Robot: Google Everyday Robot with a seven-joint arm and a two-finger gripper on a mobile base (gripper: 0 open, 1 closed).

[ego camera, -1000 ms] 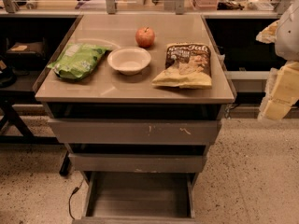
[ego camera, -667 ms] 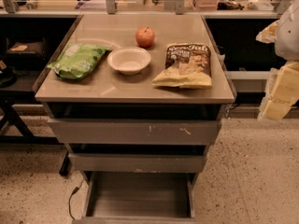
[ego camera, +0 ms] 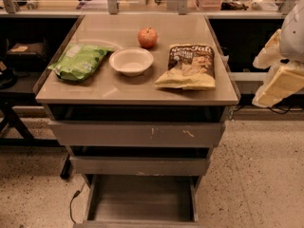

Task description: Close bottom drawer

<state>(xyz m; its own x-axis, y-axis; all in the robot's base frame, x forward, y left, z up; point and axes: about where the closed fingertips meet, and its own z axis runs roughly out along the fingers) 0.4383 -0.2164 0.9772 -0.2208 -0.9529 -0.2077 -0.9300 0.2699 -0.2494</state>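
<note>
The bottom drawer (ego camera: 140, 199) is the lowest and narrowest of three grey-brown drawers in the cabinet under the table. It stands pulled far out toward me, its shallow tray bare, its front cut off by the bottom edge of the view. The mid-width drawer front (ego camera: 139, 166) and the wide scratched top drawer front (ego camera: 137, 134) sit above it, each slightly out. My gripper (ego camera: 279, 77), pale cream, hangs at the far right edge, higher than the tabletop, well above and to the right of the bottom drawer and touching nothing.
The table top (ego camera: 109, 89) carries a green bag (ego camera: 78, 61), a white bowl (ego camera: 131, 61), a red apple (ego camera: 147, 37) and a chip bag (ego camera: 189, 66). A black cable (ego camera: 72, 204) lies on the speckled floor left of the drawer. Dark shelving stands on both sides.
</note>
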